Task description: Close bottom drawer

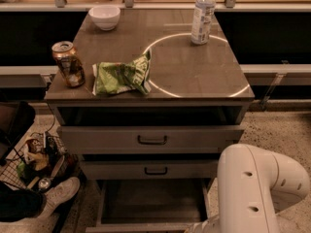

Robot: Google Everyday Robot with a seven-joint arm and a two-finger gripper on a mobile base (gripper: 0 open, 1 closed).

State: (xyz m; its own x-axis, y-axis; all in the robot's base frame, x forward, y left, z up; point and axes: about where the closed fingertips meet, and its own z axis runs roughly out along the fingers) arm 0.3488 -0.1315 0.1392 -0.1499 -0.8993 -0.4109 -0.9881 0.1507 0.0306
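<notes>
The bottom drawer (150, 203) of the grey cabinet stands pulled out at the bottom of the camera view; its shallow grey tray is bare inside and its front panel runs along the lower edge. The two upper drawers (151, 140) with black loop handles sit above it, slightly out. My white arm (252, 188) rises at the lower right, beside the drawer's right side. The gripper is below the picture's edge and out of view.
On the cabinet top (194, 76) are a white bowl (105, 16), a soda can (69, 64), a green chip bag (121, 75) and a water bottle (202, 14). A wire basket of clutter (36, 159) and a person's shoe (58, 195) are at the lower left.
</notes>
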